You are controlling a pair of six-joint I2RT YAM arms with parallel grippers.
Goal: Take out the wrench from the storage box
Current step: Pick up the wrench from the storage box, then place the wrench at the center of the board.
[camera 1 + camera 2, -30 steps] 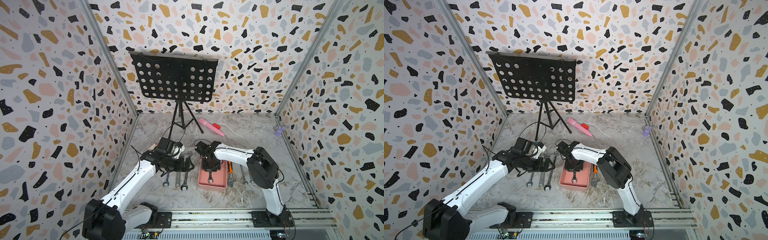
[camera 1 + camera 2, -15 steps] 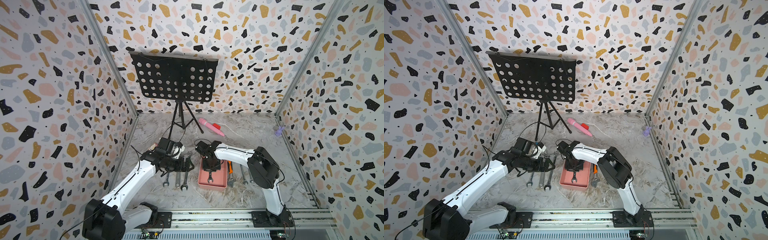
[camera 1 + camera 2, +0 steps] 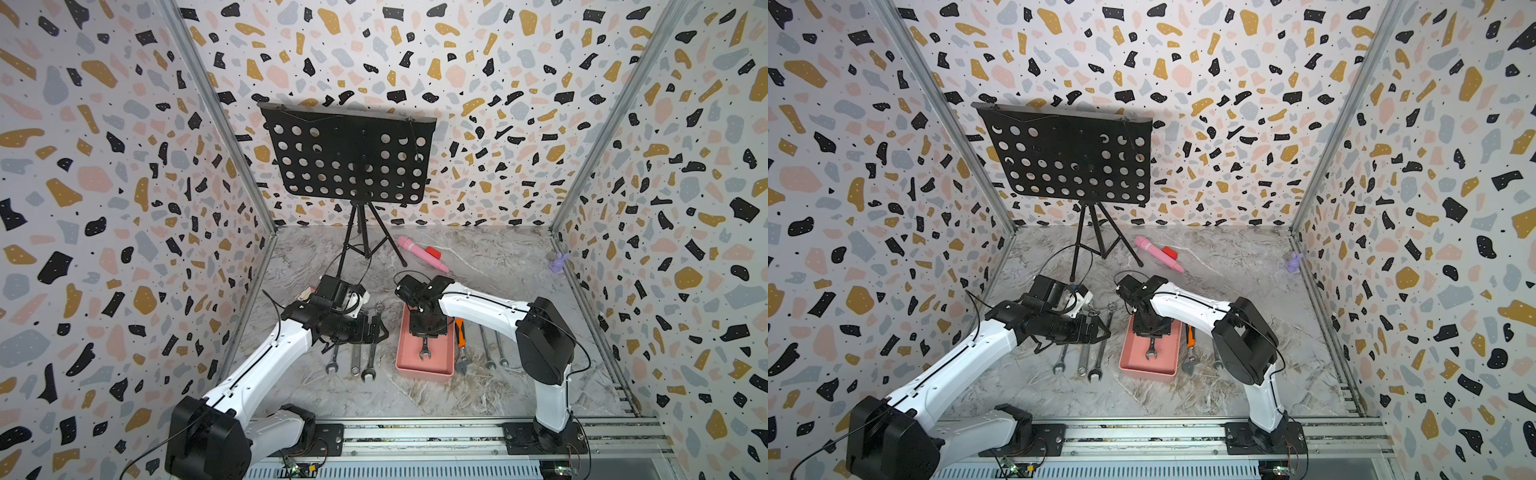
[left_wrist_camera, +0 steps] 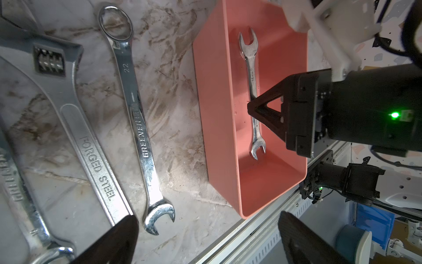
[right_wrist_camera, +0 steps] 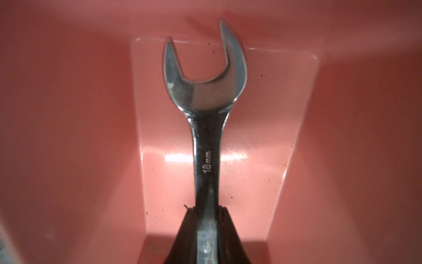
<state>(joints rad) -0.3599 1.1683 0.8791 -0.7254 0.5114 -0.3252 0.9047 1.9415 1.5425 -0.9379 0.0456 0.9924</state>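
The salmon-pink storage box [image 3: 424, 371] [image 3: 1133, 365] sits on the marble table in front of the right arm. Inside it a small silver double open-end wrench [image 3: 424, 353] [image 4: 250, 52] [image 5: 205, 91] lies lengthwise. My right gripper [image 3: 425, 337] [image 4: 251, 107] [image 5: 206, 211] reaches down into the box and is shut on the wrench's shank near its middle. The black fingers [image 5: 185, 228] press both sides of the shank. My left gripper [image 3: 376, 330] [image 4: 206, 220] hangs open above the table left of the box, holding nothing.
Three larger wrenches [image 3: 353, 357], one adjustable [image 4: 68, 96], lie side by side left of the box under the left gripper. An orange-handled tool [image 3: 459, 332] and metal rods [image 3: 492, 345] lie right of it. Behind stand a black music stand [image 3: 349, 158], a pink microphone [image 3: 419, 253] and a purple figure [image 3: 557, 262].
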